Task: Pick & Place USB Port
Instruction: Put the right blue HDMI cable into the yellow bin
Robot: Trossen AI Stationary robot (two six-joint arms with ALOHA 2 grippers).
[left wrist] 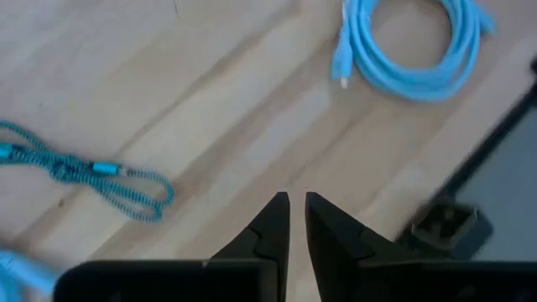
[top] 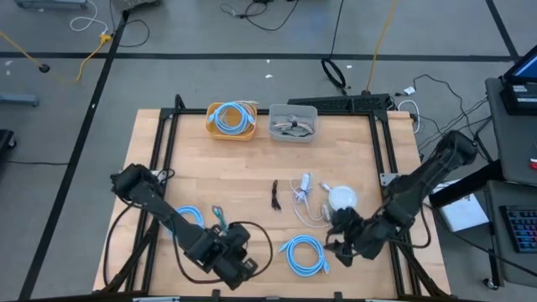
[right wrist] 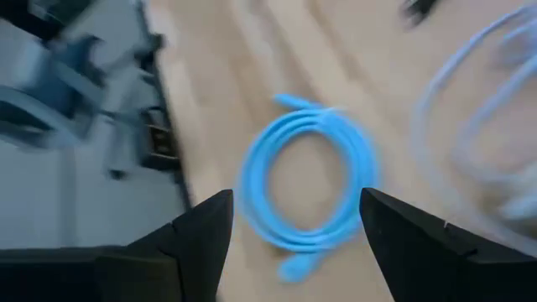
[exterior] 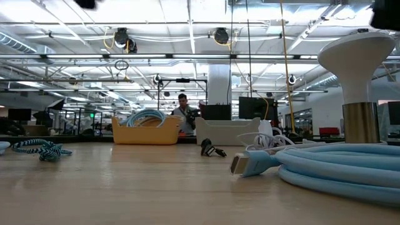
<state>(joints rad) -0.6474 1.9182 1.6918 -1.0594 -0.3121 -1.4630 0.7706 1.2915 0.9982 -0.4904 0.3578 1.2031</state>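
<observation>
- From above, my left hand (top: 239,262) hovered low over the near edge of the pale wooden bench (top: 243,168), just beside a coiled light-blue cable (top: 304,254). My right hand (top: 342,243) hung on the coil's other side, close to a round white puck-shaped device (top: 341,199). A white USB cable with its plug (top: 303,186) lay mid-bench, next to a small black clip-like piece (top: 276,195). At the far edge stood a yellow bin holding a blue cable coil (top: 231,120) and a grey bin of small connectors (top: 293,122). A teal braided cord (top: 218,216) lay near my left arm.
- From bench height, the light-blue coil (exterior: 337,165) filled the near right, its flat plug pointing towards the middle; the yellow bin (exterior: 146,130) and grey bin (exterior: 225,131) stood far back, with a person behind them.
- Through my left wrist, my fingers (left wrist: 273,222) were nearly together, gripping nothing, above bare wood between the braided cord (left wrist: 84,168) and the blue coil (left wrist: 411,50).
- Through my right wrist, my fingers (right wrist: 205,226) stood wide apart, empty, with the blue coil (right wrist: 306,180) between them farther off.
</observation>
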